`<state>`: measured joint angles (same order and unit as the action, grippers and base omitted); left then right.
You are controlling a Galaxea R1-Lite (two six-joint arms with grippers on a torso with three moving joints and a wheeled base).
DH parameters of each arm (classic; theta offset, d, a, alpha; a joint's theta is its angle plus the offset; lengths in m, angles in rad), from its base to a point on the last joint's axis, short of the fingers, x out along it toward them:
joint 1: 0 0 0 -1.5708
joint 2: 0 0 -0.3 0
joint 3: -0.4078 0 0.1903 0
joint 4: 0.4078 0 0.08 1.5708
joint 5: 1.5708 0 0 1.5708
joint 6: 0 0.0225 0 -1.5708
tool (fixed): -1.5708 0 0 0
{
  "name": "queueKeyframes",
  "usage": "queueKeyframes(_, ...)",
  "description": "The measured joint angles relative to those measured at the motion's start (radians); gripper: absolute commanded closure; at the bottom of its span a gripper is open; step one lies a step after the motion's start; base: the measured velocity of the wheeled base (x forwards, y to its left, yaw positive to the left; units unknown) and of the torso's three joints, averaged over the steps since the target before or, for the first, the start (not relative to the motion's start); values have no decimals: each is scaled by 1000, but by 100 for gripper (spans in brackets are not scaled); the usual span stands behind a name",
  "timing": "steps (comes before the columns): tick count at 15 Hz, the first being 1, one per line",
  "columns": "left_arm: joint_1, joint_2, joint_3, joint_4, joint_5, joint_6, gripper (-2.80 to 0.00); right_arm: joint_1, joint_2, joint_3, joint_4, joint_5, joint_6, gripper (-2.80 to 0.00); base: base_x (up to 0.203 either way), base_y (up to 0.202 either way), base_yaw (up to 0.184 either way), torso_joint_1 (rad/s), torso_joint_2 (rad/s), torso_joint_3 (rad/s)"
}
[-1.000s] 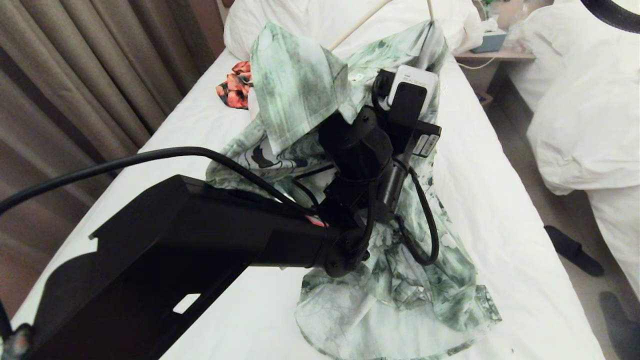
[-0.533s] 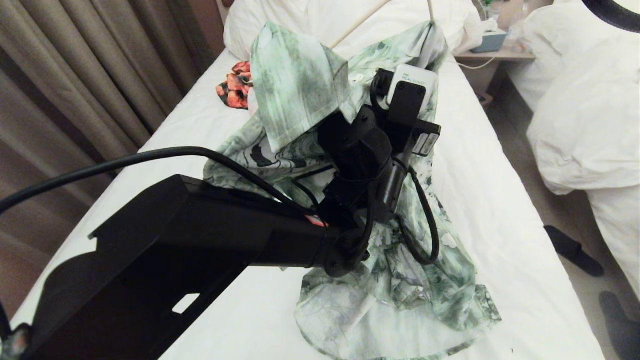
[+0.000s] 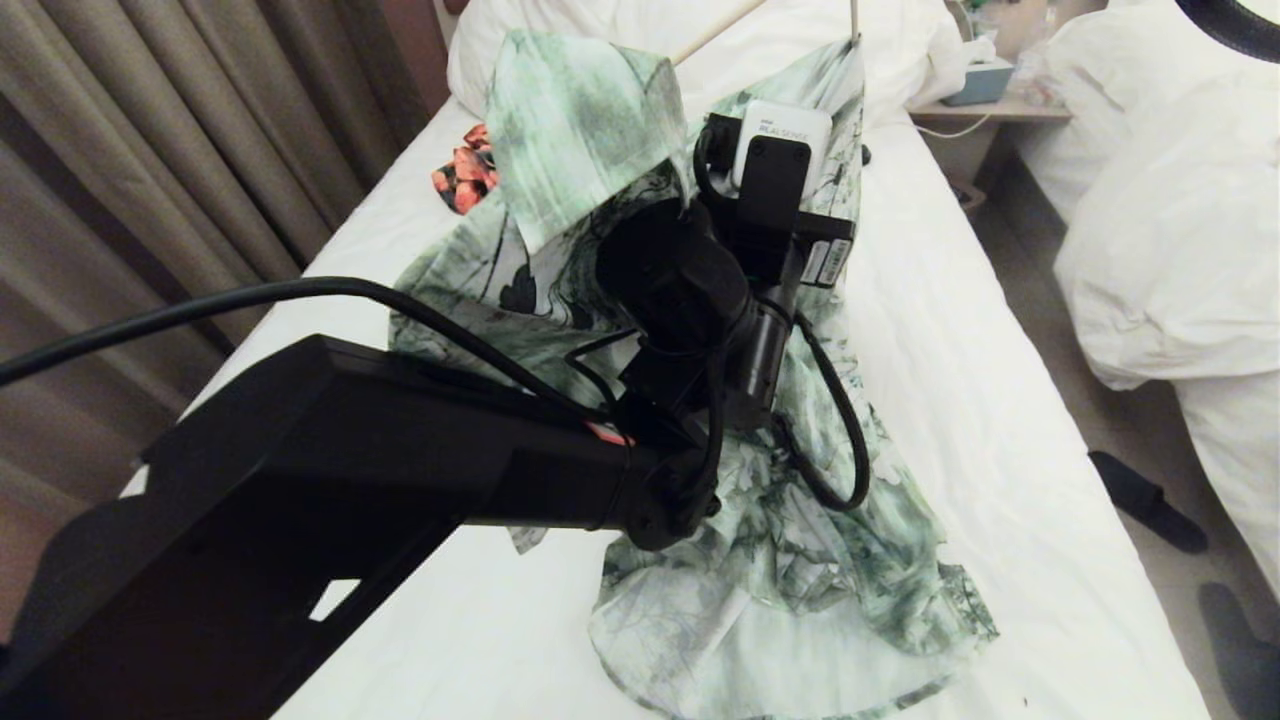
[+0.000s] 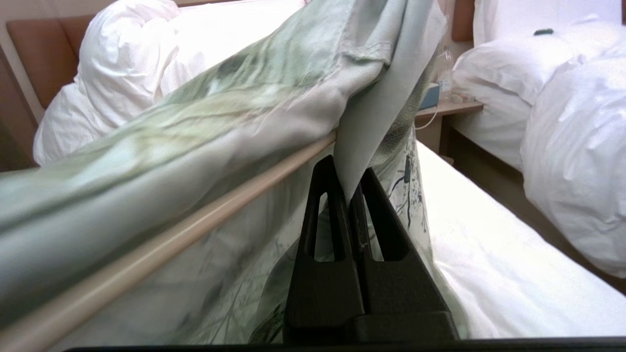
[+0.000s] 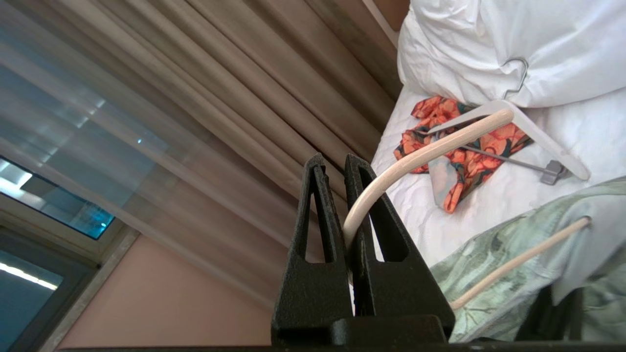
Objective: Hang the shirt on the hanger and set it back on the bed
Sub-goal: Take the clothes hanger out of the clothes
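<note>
though hidden overhead, hanger (image 5: 420, 156) hook wrist-visible

Shirt (image 3: 760, 540) draped over hanger (image 4: 161, 244), above bed (image 3: 1000, 420)

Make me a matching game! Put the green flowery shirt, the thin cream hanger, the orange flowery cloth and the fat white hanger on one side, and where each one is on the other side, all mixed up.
Things:
1. shirt
2. hanger
3. orange floral garment
4. thick white hanger

Places:
A. lying on top of the orange cloth
B. pinched by the left gripper, lower part heaped on the bed
C. hook end held in the right gripper
D. flat on the sheet near the pillow

Pairs: 1-B, 2-C, 3-D, 4-A
</note>
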<state>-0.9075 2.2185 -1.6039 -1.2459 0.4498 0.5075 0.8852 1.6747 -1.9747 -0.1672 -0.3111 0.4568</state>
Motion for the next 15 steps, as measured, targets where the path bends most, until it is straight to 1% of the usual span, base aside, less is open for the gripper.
queueKeyframes(3,6,-20,12,-23,4,-9,0,-13,-4,0,-2,2,-3,0,0,0,0,0,0,0)
queueKeyframes(6,5,-46,20,-31,39,-10,0,-33,-9,-1,-3,6,-4,0,0,0,0,0,0,0)
queueKeyframes(8,-8,-63,39,-33,58,-10,0,-53,-9,-1,-5,9,-4,0,0,0,0,0,0,0)
queueKeyframes(11,-28,-83,81,-44,65,-9,0,-71,-11,-1,-9,25,-5,0,0,0,0,0,0,0)
queueKeyframes(15,-36,-94,97,-44,73,-9,0,-89,-11,-1,-10,27,-5,0,0,0,0,0,0,0)
